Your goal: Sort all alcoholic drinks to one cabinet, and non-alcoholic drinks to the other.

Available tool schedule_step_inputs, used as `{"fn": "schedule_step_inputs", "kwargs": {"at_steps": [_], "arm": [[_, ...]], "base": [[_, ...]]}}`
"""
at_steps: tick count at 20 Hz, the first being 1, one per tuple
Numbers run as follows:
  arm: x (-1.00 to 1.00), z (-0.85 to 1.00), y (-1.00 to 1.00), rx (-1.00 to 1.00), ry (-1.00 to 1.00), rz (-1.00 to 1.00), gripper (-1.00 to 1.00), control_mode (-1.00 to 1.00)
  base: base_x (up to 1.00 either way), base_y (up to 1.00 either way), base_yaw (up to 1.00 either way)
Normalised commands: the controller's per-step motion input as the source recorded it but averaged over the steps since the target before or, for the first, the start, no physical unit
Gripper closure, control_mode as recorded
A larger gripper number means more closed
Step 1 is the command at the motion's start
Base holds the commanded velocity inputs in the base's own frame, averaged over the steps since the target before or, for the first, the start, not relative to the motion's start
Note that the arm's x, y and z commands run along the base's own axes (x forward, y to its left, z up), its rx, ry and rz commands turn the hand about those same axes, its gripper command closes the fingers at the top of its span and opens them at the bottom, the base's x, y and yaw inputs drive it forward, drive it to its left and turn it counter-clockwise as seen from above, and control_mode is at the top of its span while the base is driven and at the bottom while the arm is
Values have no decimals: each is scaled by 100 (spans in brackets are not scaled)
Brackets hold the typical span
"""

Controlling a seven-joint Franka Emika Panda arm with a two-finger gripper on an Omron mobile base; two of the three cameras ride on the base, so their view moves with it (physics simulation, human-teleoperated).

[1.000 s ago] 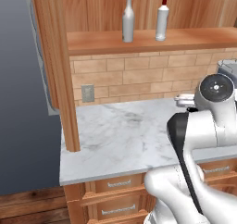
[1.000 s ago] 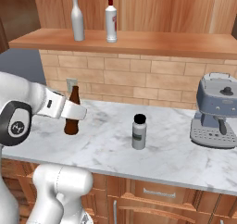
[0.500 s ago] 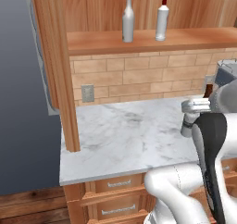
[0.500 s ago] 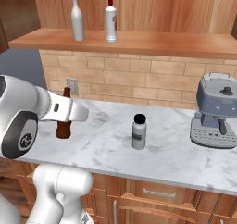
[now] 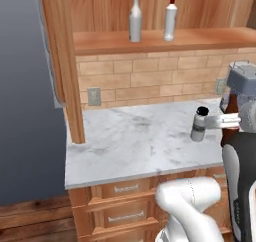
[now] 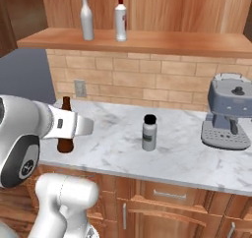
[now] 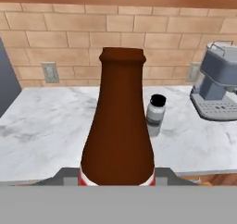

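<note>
Hand view — jaws clamp brown bottle (image 7: 118,126) upright.

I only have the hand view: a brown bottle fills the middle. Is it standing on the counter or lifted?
Observer: In the right base view the brown bottle is upright with its base low at the marble counter; I cannot tell whether it touches.
Operator: Where are the tall bottles?
Observer: The silver bottle and the white bottle stand side by side on the wooden shelf.
Operator: Any cabinet door open?
Observer: The left base view shows a wooden door swung open at the shelf's left end.
</note>
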Motion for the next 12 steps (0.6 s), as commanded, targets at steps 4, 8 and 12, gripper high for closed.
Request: {"fn": "schedule_step_inputs", "kwargs": {"at_steps": [4, 8, 12], "arm": [[0, 0, 0, 0, 0, 0, 100, 100], [0, 0, 0, 0, 0, 0, 100, 100], [0, 0, 0, 0, 0, 0, 100, 100]], "base": [[-100, -16, -1], [-100, -32, -3], [-94, -50, -2]]}}
